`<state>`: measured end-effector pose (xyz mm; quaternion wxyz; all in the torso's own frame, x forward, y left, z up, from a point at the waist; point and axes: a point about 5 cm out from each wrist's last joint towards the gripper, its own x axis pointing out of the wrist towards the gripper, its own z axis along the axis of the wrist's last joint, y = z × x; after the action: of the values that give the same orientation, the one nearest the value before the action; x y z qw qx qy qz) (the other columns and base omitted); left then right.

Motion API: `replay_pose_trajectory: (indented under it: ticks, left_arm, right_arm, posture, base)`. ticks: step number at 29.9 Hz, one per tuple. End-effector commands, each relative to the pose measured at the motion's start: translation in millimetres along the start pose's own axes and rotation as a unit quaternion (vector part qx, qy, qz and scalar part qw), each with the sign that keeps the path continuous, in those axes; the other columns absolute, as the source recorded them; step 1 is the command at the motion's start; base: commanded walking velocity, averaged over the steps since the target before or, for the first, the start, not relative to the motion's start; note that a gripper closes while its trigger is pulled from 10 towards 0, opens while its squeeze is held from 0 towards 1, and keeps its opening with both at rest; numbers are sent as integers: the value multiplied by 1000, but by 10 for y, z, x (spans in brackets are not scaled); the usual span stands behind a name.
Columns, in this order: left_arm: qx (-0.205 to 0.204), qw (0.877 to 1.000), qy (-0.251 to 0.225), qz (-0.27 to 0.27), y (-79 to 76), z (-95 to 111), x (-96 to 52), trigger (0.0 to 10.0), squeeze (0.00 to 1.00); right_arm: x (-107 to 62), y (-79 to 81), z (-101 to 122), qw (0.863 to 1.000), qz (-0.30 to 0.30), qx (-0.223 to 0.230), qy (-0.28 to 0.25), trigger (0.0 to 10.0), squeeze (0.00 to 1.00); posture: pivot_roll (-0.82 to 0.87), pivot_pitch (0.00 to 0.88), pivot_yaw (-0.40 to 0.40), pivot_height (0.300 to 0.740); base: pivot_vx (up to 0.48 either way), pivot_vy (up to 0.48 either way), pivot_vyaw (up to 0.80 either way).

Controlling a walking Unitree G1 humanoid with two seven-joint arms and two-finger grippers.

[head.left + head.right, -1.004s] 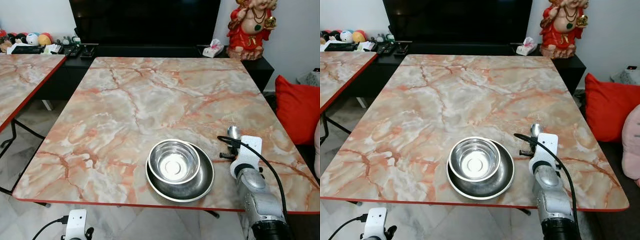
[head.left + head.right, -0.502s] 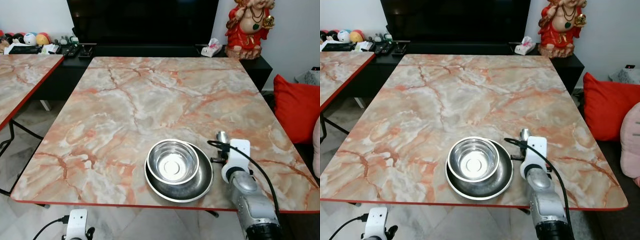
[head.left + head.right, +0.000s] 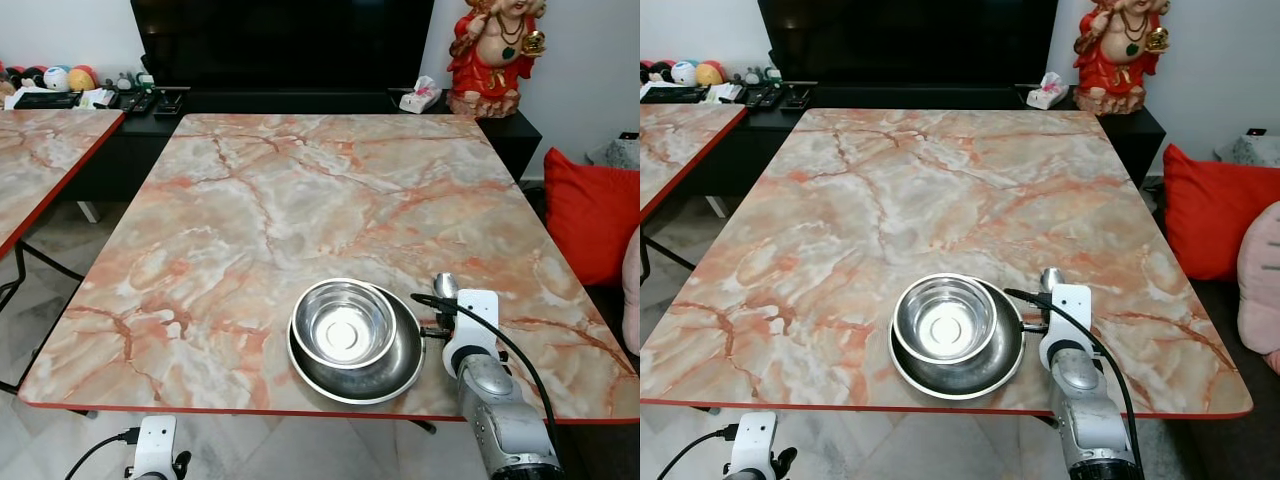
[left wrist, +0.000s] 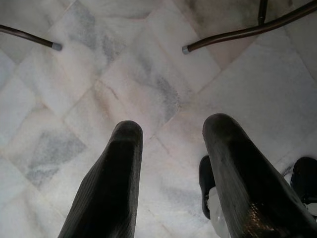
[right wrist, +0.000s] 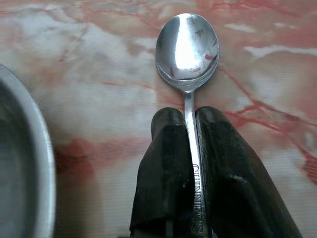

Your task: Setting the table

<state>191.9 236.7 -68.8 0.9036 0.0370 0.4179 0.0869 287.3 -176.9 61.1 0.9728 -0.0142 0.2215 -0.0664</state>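
Head camera first: a marble-patterned table [image 3: 300, 200] with a red edge, a red statue [image 3: 490, 50] on the dark cabinet beyond, a red cushion [image 3: 590, 215] off to the right. Near the front edge a shiny steel bowl [image 3: 343, 324] sits inside a wider steel plate [image 3: 400, 362]. Just right of the plate, the right gripper [image 5: 190, 134] holds a spoon [image 5: 187, 47] over the tabletop.

Right wrist: both fingers pinched on the polished handle, oval bowl jutting ahead.

Left wrist: left gripper [image 4: 171, 136] hangs over pale marble floor tiles [image 4: 148, 74], fingers spread, empty.
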Motion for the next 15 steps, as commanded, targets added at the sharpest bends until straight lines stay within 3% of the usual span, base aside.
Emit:
replay_pose_trajectory:
  ticks: [1,15]
  left_arm:
    - [3,1000,9,-1,-2,-40,-7,10000,0]
    - [12,1000,6,-7,-39,-25,-2,10000,0]
  right_arm:
    - [-30,22,33,1000,1,-1,-6,10000,0]
    - [-57,44,-94,1000,9,6,12,10000,0]
  posture:
    - [11,0,8,740]
    - [6,0,9,740]
  base:
    - [0,0,0]
    - [0,0,0]
